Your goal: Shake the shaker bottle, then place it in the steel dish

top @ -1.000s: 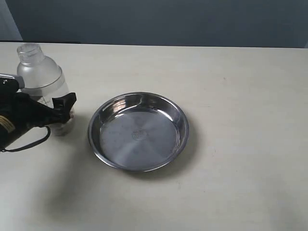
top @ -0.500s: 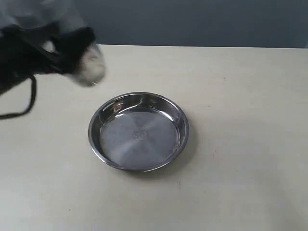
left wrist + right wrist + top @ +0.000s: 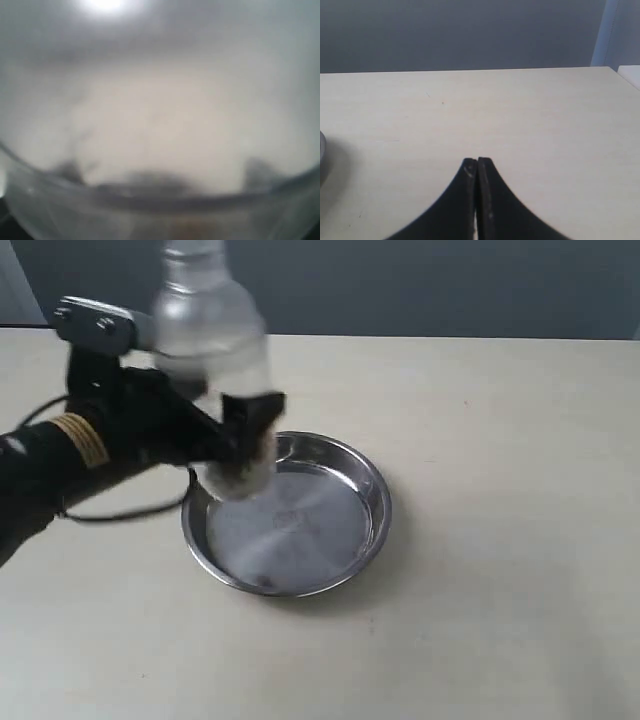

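The clear shaker bottle (image 3: pixel 212 335) hangs upright and motion-blurred in the air over the left rim of the steel dish (image 3: pixel 340 465). My left gripper (image 3: pixel 235 435) is shut on its lower body, the black arm reaching in from the left. In the left wrist view the blurred bottle (image 3: pixel 160 125) fills the whole picture and hides the fingers. The round shiny dish lies on the beige table, nothing inside it; a sliver of the dish (image 3: pixel 322 155) shows in the right wrist view. My right gripper (image 3: pixel 477 161) is shut on nothing above bare table, out of the exterior view.
The beige table (image 3: pixel 500 540) stretches to the right of the dish. A dark blue wall (image 3: pixel 420 285) stands behind the table's far edge. A black cable (image 3: pixel 120 515) loops from the left arm to its gripper, clear of the table.
The left gripper has lifted the bottle off the table at the far left, swung it up and then rightward, so it now hangs over the dish's left rim. The dish has not moved.
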Available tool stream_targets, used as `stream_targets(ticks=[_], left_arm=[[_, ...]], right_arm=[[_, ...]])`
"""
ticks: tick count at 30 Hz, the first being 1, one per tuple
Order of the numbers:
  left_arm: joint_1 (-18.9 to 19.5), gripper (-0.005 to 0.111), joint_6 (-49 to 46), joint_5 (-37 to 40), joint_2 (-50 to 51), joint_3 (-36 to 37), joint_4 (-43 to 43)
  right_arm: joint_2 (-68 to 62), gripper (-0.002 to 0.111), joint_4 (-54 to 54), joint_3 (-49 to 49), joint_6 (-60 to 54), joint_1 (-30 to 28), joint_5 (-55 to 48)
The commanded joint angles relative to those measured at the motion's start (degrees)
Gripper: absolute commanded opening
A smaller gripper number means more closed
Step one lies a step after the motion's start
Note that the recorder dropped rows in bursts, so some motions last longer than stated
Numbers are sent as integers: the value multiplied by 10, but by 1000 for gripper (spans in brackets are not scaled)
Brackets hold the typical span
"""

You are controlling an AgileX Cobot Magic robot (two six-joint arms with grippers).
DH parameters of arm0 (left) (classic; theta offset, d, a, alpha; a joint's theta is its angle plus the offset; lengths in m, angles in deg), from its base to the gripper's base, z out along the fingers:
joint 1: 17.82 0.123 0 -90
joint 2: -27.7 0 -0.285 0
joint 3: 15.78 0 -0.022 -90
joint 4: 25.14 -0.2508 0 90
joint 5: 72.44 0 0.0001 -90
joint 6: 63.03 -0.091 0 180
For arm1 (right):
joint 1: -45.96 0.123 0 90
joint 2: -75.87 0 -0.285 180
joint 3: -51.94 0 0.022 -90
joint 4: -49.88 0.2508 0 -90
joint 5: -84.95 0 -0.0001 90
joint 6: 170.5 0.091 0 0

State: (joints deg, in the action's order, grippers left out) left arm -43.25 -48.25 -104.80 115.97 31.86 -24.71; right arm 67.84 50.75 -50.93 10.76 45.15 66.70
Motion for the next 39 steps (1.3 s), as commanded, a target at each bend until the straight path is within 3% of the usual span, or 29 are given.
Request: stream_targets(ticks=[1,2,3,4,6,7,9,10,11,13,14,15,17,18,19,20,21,22,23,24,25,27,28,31,34,35,37,38,39], left_arm=[[-23,0,2,55,9,-23,-121],[-47,0,58,77,9,-30,-253],[-55,0,83,82,13,-35,-287],[-44,0,53,79,16,-36,-192],[-22,0,-13,34,34,-27,99],[-27,0,2,14,42,-25,115],[-63,0,22,29,46,-35,-168],[-77,0,40,50,45,-38,-244],[-75,0,28,64,47,-39,-196],[-49,0,-58,30,66,-28,105],[-51,0,-61,6,74,-25,203],[-66,0,-61,16,75,-28,118],[-103,0,-41,62,68,-38,-224],[-103,0,-43,67,68,-39,-194],[-86,0,-86,53,73,-39,-74],[-67,0,-130,15,84,-33,147],[-62,0,-125,-18,89,-32,230],[-68,0,-123,-18,89,-32,193],[-82,0,-119,13,81,-35,-12],[-90,0,-107,32,73,-38,-135],[-91,0,-96,35,71,-39,-147],[-65,0,-118,2,81,-38,145],[-65,0,-109,-7,84,-38,201],[-91,0,-95,46,70,-41,-161],[-68,0,-82,3,92,-29,96],[-68,0,-85,-17,104,-25,133],[-68,0,-57,-54,96,-43,3],[-68,0,-28,-56,39,-80,-79],[-68,0,-32,-40,3,-106,-96]], right_arm=[[2,-1,-1,1,-1,2,7],[2,-1,-1,1,-1,2,7],[2,-1,-1,1,-1,2,7],[2,-1,-1,1,-1,2,7],[2,-1,-1,1,-1,2,7],[2,-1,-1,1,-1,2,7],[2,-1,-1,1,-1,2,7],[2,-1,-1,1,-1,2,7],[2,-1,-1,1,-1,2,7],[2,-1,-1,1,-1,2,7],[2,-1,-1,1,-1,2,7],[2,-1,-1,1,-1,2,7],[2,-1,-1,1,-1,2,7],[2,-1,-1,1,-1,2,7],[2,-1,-1,1,-1,2,7],[2,-1,-1,1,-1,2,7],[2,-1,-1,1,-1,2,7],[2,-1,-1,1,-1,2,7],[2,-1,-1,1,-1,2,7],[2,-1,-1,1,-1,2,7],[2,-1,-1,1,-1,2,7],[2,-1,-1,1,-1,2,7],[2,-1,-1,1,-1,2,7],[2,-1,-1,1,-1,2,7],[2,-1,-1,1,-1,2,7],[2,-1,-1,1,-1,2,7],[2,-1,1,1,-1,2,7],[2,-1,1,1,-1,2,7],[2,-1,1,1,-1,2,7]])
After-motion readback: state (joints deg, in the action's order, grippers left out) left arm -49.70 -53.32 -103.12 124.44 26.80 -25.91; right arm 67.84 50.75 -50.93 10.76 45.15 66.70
